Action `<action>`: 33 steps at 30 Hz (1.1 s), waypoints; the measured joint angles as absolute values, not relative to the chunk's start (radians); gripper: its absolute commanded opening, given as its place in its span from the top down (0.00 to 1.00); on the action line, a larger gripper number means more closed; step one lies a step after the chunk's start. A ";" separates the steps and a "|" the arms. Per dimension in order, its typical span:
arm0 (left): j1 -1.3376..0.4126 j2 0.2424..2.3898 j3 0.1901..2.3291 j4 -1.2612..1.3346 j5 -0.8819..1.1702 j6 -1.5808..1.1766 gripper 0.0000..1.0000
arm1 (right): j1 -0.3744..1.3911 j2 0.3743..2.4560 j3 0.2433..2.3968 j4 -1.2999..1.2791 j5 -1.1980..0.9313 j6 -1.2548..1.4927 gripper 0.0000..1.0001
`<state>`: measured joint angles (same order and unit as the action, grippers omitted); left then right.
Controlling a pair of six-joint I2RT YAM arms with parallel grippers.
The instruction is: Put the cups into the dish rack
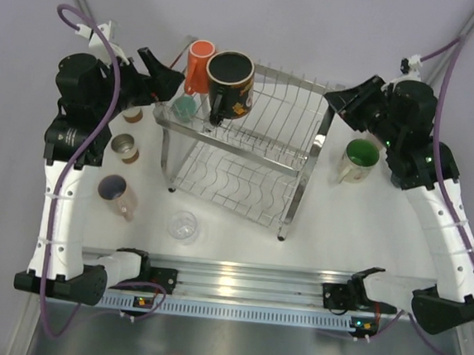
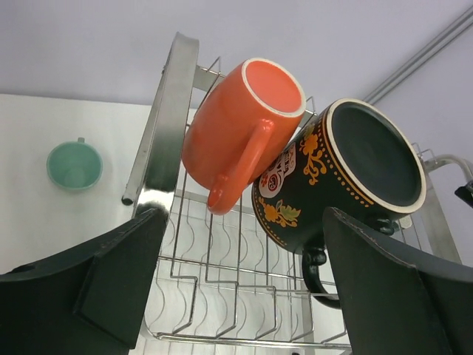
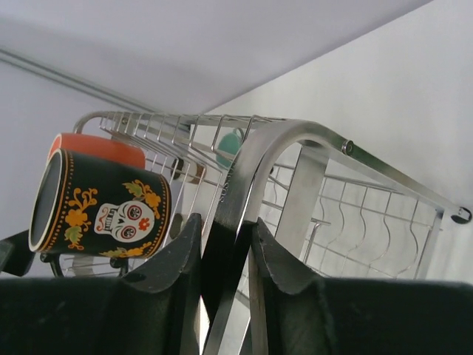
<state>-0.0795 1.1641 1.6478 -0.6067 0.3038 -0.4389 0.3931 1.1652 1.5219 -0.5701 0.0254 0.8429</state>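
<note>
right gripper [image 3: 225, 231] pinches a dish rack [image 3: 295, 137] post | left gripper [image 2: 244, 216] spread wide | we see orange cup [image 2: 236, 118], black mug [image 2: 325, 174] racked

Bright cups against chrome and white

The orange mug [image 2: 236, 118] has a cream rim. The black mug [image 3: 111, 211] carries a white skull with orange eyes, orange flowers, green leaves and a cream lip edged with orange dots. The dish rack [image 3: 251, 166] is shiny chrome. The table [image 1: 364, 238] is white. One cup is teal [image 2: 74, 164]. The cream mug [image 1: 359, 162] is green inside, the clear cup [image 1: 183, 225] is colourless, and the pinkish cup [image 1: 118, 192] is purple inside.
</note>
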 measured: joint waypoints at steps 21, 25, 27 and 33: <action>-0.079 1.211 1.876 -0.617 0.227 -0.462 0.07 | 0.114 1.529 1.965 -0.841 -0.480 0.496 1.00; -0.079 1.242 1.882 -0.643 0.137 -0.461 0.09 | 0.086 1.592 2.059 -0.908 -0.539 0.431 1.00; -0.079 1.260 1.869 -0.658 0.101 -0.459 0.12 | 0.072 1.614 2.088 -0.926 -0.569 0.406 1.00; -0.079 1.295 1.771 -0.691 -0.012 -0.439 0.35 | 0.039 1.636 2.115 -0.948 -0.634 0.367 1.00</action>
<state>-0.0792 1.2945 1.7706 -0.6910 -0.0116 -0.4393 0.0387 1.6356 2.1147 -0.9478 -0.6338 0.3668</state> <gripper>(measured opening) 0.736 0.289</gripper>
